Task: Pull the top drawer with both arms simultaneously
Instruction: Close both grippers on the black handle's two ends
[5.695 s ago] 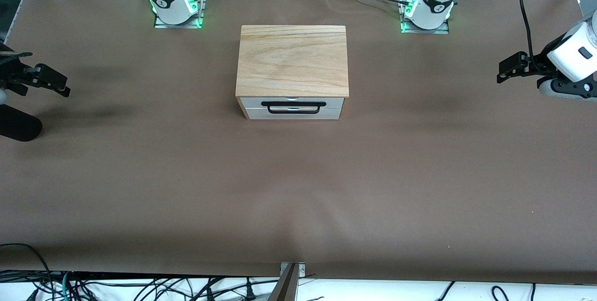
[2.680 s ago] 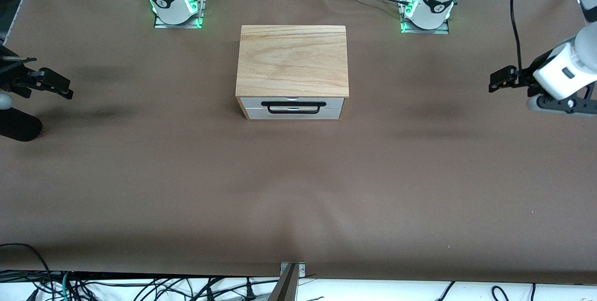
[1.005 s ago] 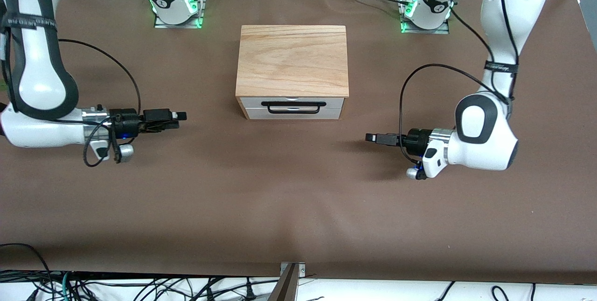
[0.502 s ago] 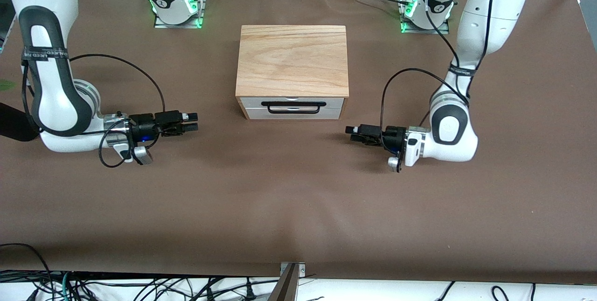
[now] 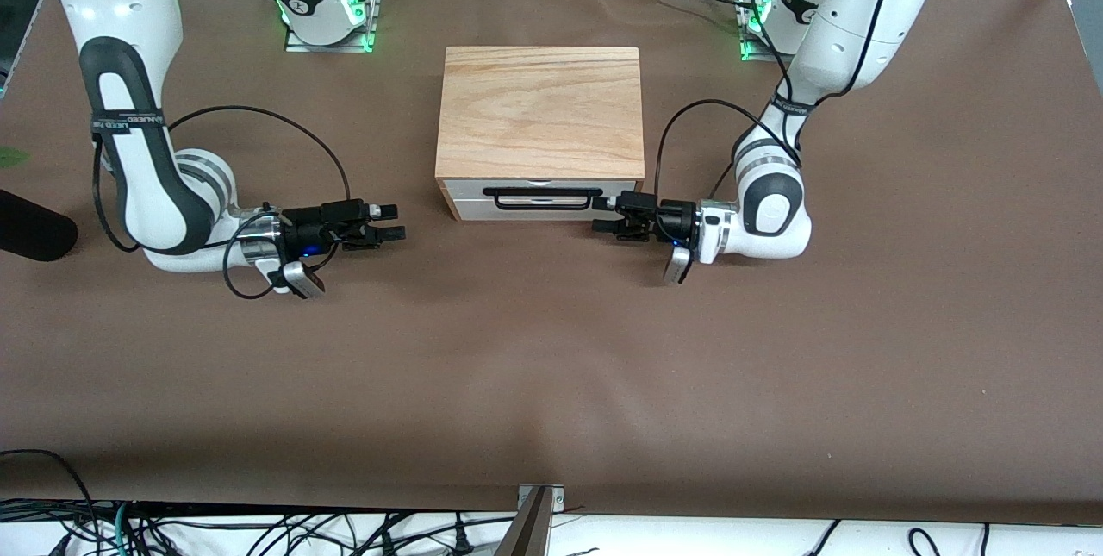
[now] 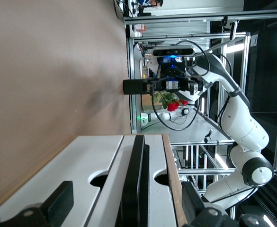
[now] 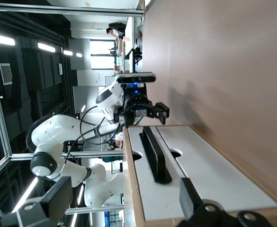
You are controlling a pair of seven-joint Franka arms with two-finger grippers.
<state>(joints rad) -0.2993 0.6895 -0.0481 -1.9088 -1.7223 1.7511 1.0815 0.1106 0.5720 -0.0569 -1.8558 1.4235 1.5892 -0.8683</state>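
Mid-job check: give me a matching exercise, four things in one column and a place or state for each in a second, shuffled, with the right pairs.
1. top drawer
2. left gripper
3. right gripper
4. cabinet

a. open, apart from the cabinet, toward the right arm's end
b. shut, handle untouched
c. open, at the handle's end
d. wood-grain top, between the arms' bases

Pairs: 1-b, 2-c, 3-a, 4-d

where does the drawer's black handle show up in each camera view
Front view: black handle on the white drawer front, under the cabinet's wood top.
Left wrist view: handle seen end-on, close.
Right wrist view: handle, farther off.
Shared landmark: the white drawer front.
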